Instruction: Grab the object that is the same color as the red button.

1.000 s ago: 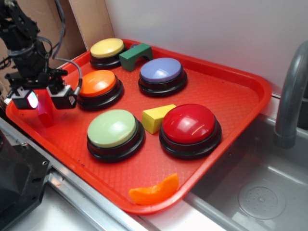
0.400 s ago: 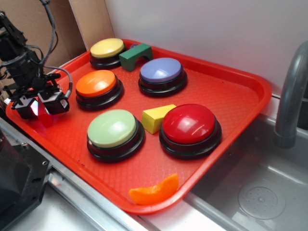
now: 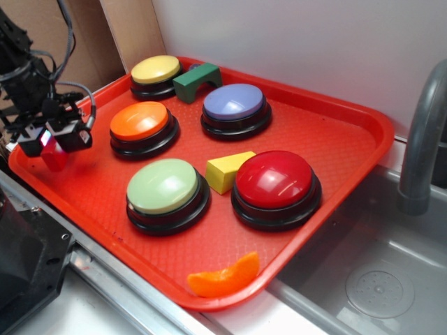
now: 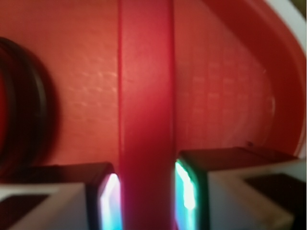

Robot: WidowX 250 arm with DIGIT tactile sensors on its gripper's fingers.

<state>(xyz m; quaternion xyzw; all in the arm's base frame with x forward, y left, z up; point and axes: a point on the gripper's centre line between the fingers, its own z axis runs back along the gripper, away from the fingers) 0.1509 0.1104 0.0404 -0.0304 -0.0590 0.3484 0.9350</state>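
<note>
Jaws of the gripper (image 4: 146, 191) stand narrowed on the red block (image 4: 146, 110), which runs upright between the lit fingers (image 4: 108, 201). In the exterior view the block (image 3: 54, 158) hangs from the gripper (image 3: 54, 143) above the tray (image 3: 105, 202), near its left corner. The grasp step looks made, with the lift under way. Next calls for a steady rise with the clamp kept firm. Farther along sits the red button (image 3: 274, 179), toward the right edge.
</note>
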